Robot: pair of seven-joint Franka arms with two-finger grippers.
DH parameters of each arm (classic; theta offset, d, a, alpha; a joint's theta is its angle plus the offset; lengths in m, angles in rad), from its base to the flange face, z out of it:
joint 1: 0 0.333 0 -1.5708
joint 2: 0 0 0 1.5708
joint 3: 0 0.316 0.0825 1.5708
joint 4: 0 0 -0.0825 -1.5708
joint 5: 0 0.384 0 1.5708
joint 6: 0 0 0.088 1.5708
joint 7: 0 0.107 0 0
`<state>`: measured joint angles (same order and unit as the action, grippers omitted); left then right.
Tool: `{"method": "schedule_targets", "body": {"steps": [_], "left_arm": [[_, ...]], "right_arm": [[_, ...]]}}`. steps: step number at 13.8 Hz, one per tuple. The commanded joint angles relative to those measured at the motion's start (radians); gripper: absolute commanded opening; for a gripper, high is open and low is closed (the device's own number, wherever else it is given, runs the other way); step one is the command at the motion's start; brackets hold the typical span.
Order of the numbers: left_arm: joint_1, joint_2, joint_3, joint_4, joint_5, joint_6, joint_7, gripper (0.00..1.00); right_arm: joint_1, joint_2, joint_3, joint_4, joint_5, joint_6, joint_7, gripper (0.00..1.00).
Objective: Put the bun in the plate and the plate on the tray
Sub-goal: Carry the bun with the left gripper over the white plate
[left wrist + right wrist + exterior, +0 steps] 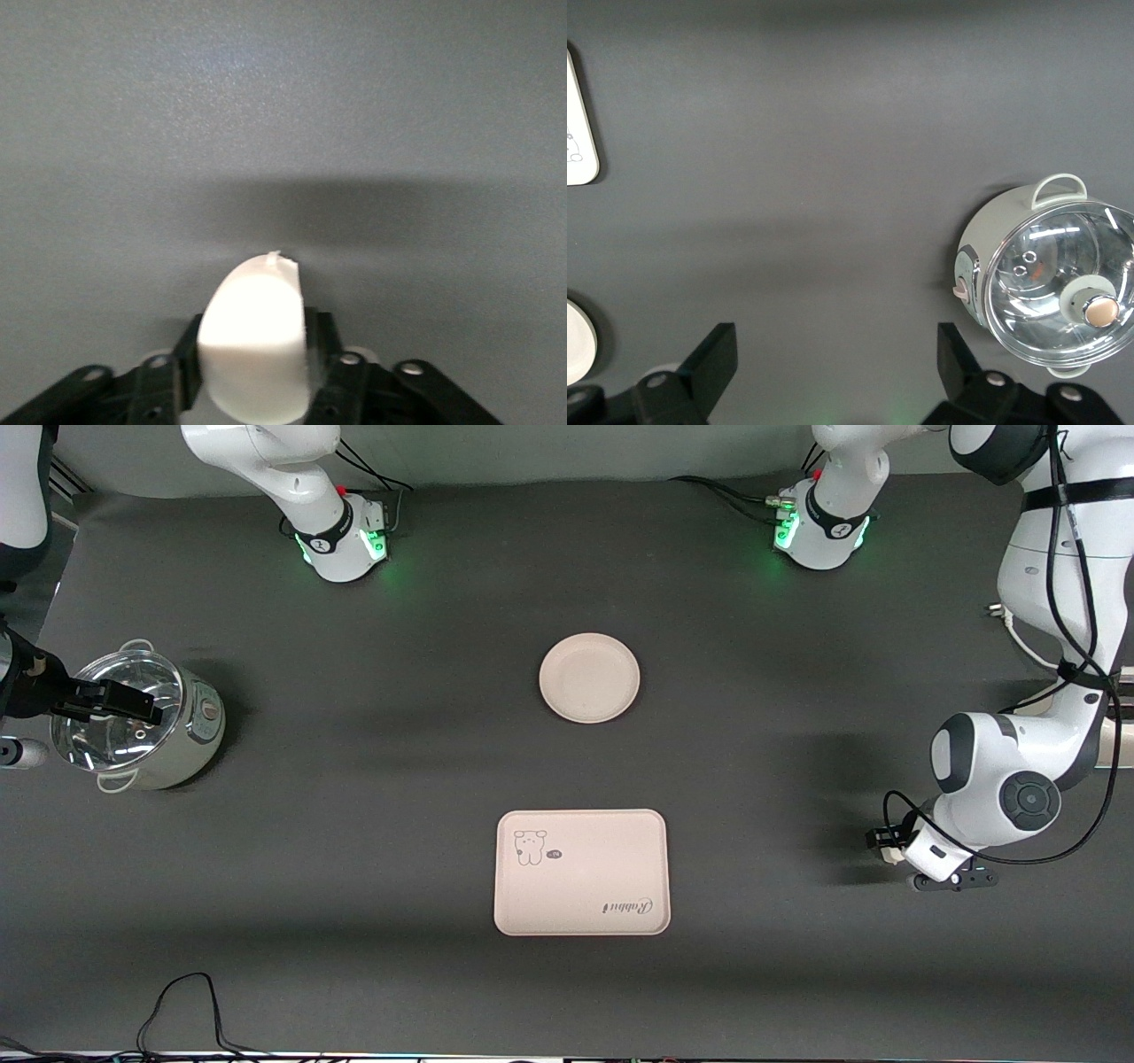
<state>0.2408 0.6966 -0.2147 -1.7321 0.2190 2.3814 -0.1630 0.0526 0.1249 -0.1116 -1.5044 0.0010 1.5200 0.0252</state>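
The bun [252,341], a small white dome, is clamped between the fingers of my left gripper [252,326] just above the dark table. In the front view that gripper [884,843] is low at the left arm's end of the table, with the bun [891,856] a white speck in it. The round cream plate [589,677] lies empty at the table's middle. The rectangular tray [581,872] with the rabbit drawing lies nearer the front camera, also empty. My right gripper [144,704] is open and empty, held high by the pot; its fingers [713,354] stand wide apart.
A small cooker pot with a glass lid [133,722] stands at the right arm's end of the table; it also shows in the right wrist view [1050,283]. Cables [182,1001] lie along the table's edge nearest the front camera.
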Motion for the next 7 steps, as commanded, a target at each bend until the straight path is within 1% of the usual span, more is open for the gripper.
{"method": "schedule_targets", "body": {"steps": [1,3,5,7], "left_arm": [[-0.017,-0.019,0.015,0.005,0.011,-0.027,-0.003,0.00],[-0.040,-0.041,0.015,0.006,0.011,-0.066,-0.003,0.00],[-0.076,-0.112,0.015,0.011,0.010,-0.151,0.022,0.00],[-0.138,-0.207,0.014,0.008,-0.001,-0.232,0.033,0.00]], "right_arm": [[0.003,-0.022,-0.007,-0.017,0.013,-0.001,-0.014,1.00],[0.003,-0.022,-0.007,-0.017,0.013,-0.001,-0.014,1.00],[0.003,-0.022,-0.007,-0.017,0.013,-0.001,-0.014,1.00],[0.003,-0.022,-0.007,-0.017,0.013,-0.001,-0.014,1.00]]}}
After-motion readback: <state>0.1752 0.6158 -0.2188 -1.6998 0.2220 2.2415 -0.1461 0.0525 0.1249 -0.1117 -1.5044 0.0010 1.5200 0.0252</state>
